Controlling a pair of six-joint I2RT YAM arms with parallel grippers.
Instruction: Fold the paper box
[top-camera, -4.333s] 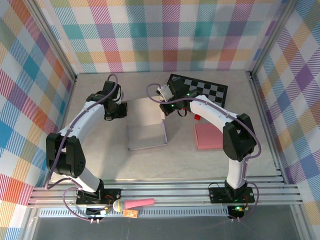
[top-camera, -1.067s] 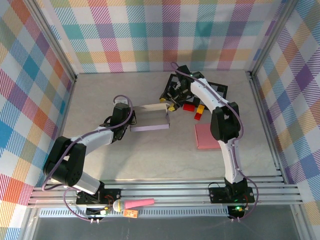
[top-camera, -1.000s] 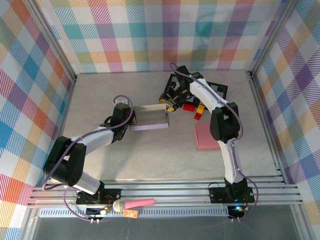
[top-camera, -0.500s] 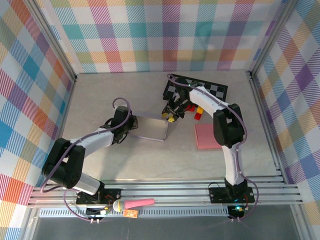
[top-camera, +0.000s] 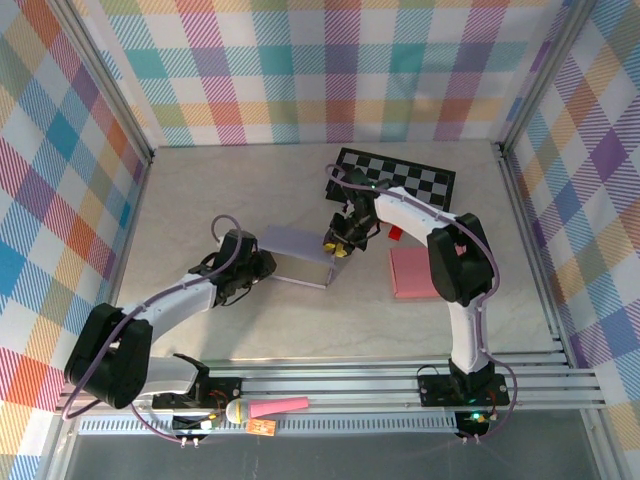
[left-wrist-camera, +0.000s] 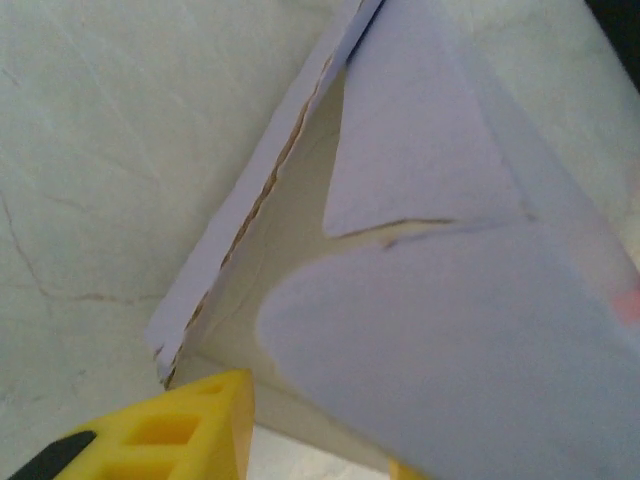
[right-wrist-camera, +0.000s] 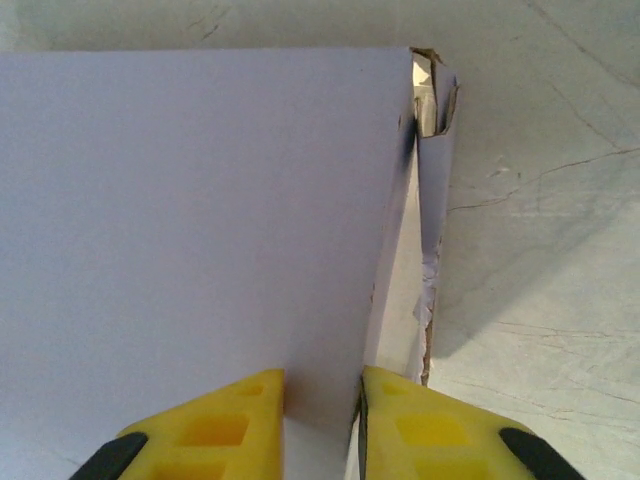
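paper box (top-camera: 296, 256) lies at the middle of the table (top-camera: 200, 200), lavender, only partly formed. right gripper (top-camera: 338, 242) is on its 3 o'clock edge, yellow fingers (right-wrist-camera: 225, 415) drawn narrow and pinching a lavender panel between them. left gripper (top-camera: 256, 268) sits at the 9 o'clock end, jaws standing apart at the open mouth, clamping nothing that i can see. i judge we're mid-fold, on the end flaps (left-wrist-camera: 420, 170): a rounded one and a straight-edged one lean across the opening. next move, i reckon: left pushes them in while right steadies the wall. inside the box, cream card and nothing else. pink pad (top-camera: 412, 272) at 3 o'clock, checkerboard (top-camera: 395, 180) at 1 o'clock.
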